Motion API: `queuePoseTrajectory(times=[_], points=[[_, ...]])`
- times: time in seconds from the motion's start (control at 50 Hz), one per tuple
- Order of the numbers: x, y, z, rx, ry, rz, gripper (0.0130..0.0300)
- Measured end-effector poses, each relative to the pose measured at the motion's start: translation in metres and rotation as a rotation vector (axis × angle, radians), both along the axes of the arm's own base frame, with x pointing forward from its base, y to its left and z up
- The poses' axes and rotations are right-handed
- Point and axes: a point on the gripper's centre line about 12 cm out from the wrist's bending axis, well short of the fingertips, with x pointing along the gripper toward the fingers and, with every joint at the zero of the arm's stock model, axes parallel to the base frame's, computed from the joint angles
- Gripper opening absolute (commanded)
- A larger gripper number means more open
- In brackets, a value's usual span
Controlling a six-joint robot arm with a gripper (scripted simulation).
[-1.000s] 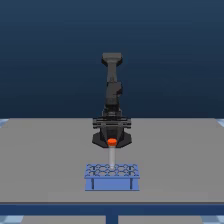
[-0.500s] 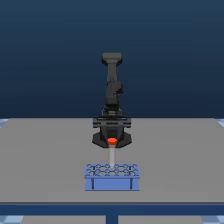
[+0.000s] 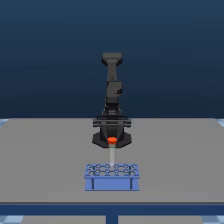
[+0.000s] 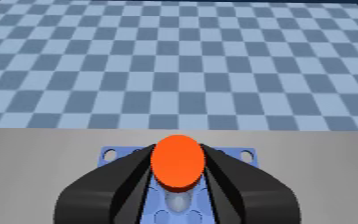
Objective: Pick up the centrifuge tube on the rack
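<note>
Change: we see the claw (image 3: 112,141) and the centrifuge tube (image 3: 112,156) sitting slightly higher than a second ago; the orange-red cap has risen a little further above the rack (image 3: 112,178), which has stayed where it was.
Claw: we see its two black fingers (image 4: 113,185) closed in on either side of the tube's orange-red cap (image 4: 177,162), pressed against it in the wrist view, so we read it as clamped on the tube, nearly closed to the cap's width.
Centrifuge tube: we find it upright in the claw's grip, cap at the top between the fingers, its pale translucent body hanging straight down from the cap toward the rack. In the exterior view the lower end reaches the rack's top; we cannot tell whether the tip is still inside a hole or just above it.
Rack: we see the small light-blue block directly beneath the claw, resting on the counter near its front edge, with rows of round holes on top and two dark vertical marks on its front face.
Arm: we see the dark arm (image 3: 113,85) rising upright behind the claw, centred in the exterior view.
Counter: we see a plain grey counter (image 3: 45,160) carrying the rack.
Floor: the wrist view shows a blue-and-white checkered floor (image 4: 175,65) beyond the counter's far edge.
</note>
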Motion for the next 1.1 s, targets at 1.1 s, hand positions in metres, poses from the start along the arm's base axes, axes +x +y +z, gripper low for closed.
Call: queuePoseTrajectory(times=[1.1], points=[[0.000, 0.000, 0.011, 0.010, -0.003, -0.007, 0.0130]])
